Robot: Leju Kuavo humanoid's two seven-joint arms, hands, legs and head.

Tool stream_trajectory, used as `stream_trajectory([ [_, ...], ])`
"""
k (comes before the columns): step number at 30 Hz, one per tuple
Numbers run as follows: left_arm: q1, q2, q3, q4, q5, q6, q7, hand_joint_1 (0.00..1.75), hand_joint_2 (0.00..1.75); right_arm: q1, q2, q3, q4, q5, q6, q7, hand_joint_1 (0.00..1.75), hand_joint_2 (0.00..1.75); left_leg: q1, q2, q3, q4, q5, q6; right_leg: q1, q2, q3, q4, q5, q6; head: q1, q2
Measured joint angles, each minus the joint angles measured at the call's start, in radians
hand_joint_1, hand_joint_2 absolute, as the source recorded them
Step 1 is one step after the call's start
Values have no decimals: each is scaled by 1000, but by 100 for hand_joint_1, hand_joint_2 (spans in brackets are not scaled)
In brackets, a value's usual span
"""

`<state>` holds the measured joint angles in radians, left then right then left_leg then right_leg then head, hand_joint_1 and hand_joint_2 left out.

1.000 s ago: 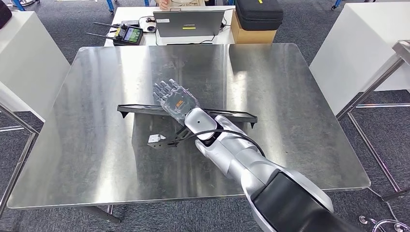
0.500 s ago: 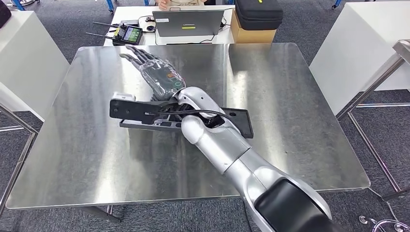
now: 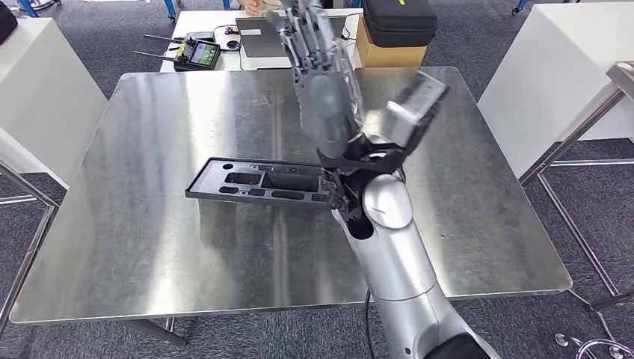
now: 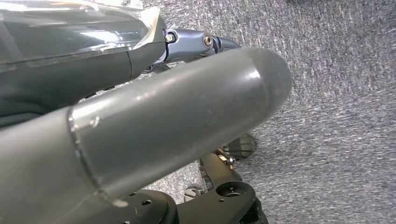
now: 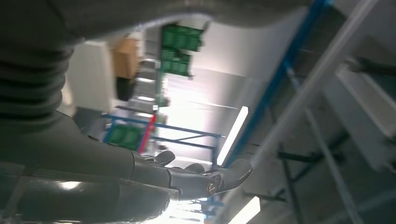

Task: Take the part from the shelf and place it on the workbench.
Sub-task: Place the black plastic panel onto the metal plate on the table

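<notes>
The part [image 3: 254,183], a long black moulded piece with several recesses, lies flat on the steel workbench [image 3: 149,247] near its middle, its right end hidden behind my right forearm. My right hand [image 3: 321,75] is raised high above the bench's far half, well clear of the part, fingers [image 5: 205,179] stretched out and apart and holding nothing. In the left wrist view my left hand [image 4: 154,126] hangs over grey carpet, thumb and fingers straight, with nothing in it.
Behind the workbench a white table carries a laptop [image 3: 258,37], a remote controller [image 3: 196,51], a cardboard box [image 3: 389,54] and a black case [image 3: 400,21]. White tables stand at left [image 3: 37,90] and right [image 3: 553,67]. A metal rack leg [image 3: 576,134] is at right.
My right hand has let go of the part and swung up and away from the bench. The part, on edge a second ago, now lies flat with its recessed side up.
</notes>
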<state>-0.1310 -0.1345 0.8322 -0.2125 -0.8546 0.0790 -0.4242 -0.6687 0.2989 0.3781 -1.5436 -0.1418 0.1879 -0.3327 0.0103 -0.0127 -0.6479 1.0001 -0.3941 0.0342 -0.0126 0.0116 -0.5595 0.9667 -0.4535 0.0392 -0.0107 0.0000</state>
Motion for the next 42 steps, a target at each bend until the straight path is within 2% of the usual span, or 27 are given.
stream_trajectory([
  [6,4,0,9,0,8,-2,-18,0,0,183,-46,-46,-154,-224,91,-48,0,0,0,-1,1,0,-2,-2,0,0,3,0,-2,2,0,0],
  [10,5,0,20,0,16,-4,-25,0,0,253,-71,-68,-208,-285,132,-66,0,0,0,0,2,0,-2,-3,0,0,2,0,-2,2,0,0],
  [15,8,1,26,-1,23,-17,-46,0,0,406,-95,-123,-329,-372,269,-164,0,0,-1,-4,5,2,-8,-2,-1,-4,4,-1,-8,4,0,0],
  [20,9,15,26,-4,15,-36,-73,0,0,599,-101,-257,-490,-343,428,-273,0,0,-7,-5,6,8,-18,10,-8,-4,16,-2,-11,13,-1,0],
  [24,9,25,26,-7,7,-48,-84,0,0,695,-93,-340,-592,-261,477,-339,0,0,-7,-2,16,2,-14,26,-11,-4,21,6,-21,23,0,0],
  [25,8,25,26,-8,6,-50,-85,0,0,708,-91,-353,-609,-249,479,-348,0,0,-5,1,19,-3,-11,30,-10,-4,15,24,-37,21,0,0],
  [26,8,26,26,-9,4,-52,-86,0,0,719,-90,-365,-623,-239,478,-354,0,0,-2,4,21,-7,-8,34,-10,-5,-1,66,-65,16,2,0],
  [28,8,29,26,-10,4,-55,-87,0,0,734,-89,-381,-639,-228,476,-360,0,0,-3,8,19,-8,-5,38,-10,-5,-55,204,-137,7,6,0],
  [29,8,30,26,-10,4,-55,-87,0,0,740,-88,-388,-643,-225,475,-362,0,0,-3,10,16,-8,-3,39,-10,-5,-79,267,-164,7,6,0],
  [30,8,30,26,-10,4,-56,-88,0,0,744,-88,-392,-645,-225,473,-363,0,0,-3,11,12,-7,1,38,-10,-5,-85,298,-174,12,6,0],
  [31,8,31,26,-10,4,-56,-88,0,0,747,-88,-396,-647,-226,471,-363,0,0,-3,11,8,-7,5,36,-10,-5,-67,282,-166,20,7,0],
  [32,8,31,26,-10,4,-56,-88,0,0,748,-88,-398,-649,-227,468,-363,0,0,-3,10,3,-7,10,33,-11,-5,-31,228,-148,29,6,0],
  [34,9,31,26,-10,5,-56,-88,0,0,746,-88,-399,-651,-231,458,-361,0,0,-3,8,-7,-4,21,22,-13,-5,65,80,-109,37,7,0],
  [35,11,32,26,-11,6,-56,-90,0,0,745,-88,-399,-651,-231,452,-359,0,0,-5,7,-11,-1,26,15,-11,-4,90,33,-95,35,8,0],
  [36,12,32,26,-11,8,-55,-91,0,0,743,-88,-399,-652,-232,447,-358,0,0,-6,6,-14,1,31,8,-8,-3,100,10,-88,27,9,0],
  [37,14,33,26,-11,11,-55,-93,0,0,742,-89,-399,-652,-232,442,-357,0,0,-7,5,-15,2,35,1,-3,-1,94,11,-82,18,8,0],
  [38,16,34,27,-11,13,-54,-94,0,0,741,-89,-399,-652,-231,438,-357,0,0,-6,5,-16,2,40,-5,-5,-1,85,13,-78,7,8,0],
  [39,18,35,28,-11,15,-54,-95,0,0,741,-90,-398,-651,-231,436,-357,0,0,-4,5,-20,8,32,-11,-10,-3,81,12,-73,-5,6,0],
  [40,21,36,29,-11,16,-54,-96,0,0,740,-91,-398,-651,-231,434,-356,0,0,-1,6,-27,26,6,-17,-15,-6,75,11,-65,-18,4,0],
  [41,23,36,30,-11,17,-54,-96,0,0,740,-91,-398,-651,-231,434,-355,0,0,2,7,-40,64,-37,-22,-19,-9,68,10,-56,-31,4,0],
  [42,25,37,30,-11,17,-54,-97,0,0,740,-91,-398,-651,-231,434,-355,0,0,5,8,-56,121,-94,-27,-19,-12,60,10,-47,-40,2,0],
])
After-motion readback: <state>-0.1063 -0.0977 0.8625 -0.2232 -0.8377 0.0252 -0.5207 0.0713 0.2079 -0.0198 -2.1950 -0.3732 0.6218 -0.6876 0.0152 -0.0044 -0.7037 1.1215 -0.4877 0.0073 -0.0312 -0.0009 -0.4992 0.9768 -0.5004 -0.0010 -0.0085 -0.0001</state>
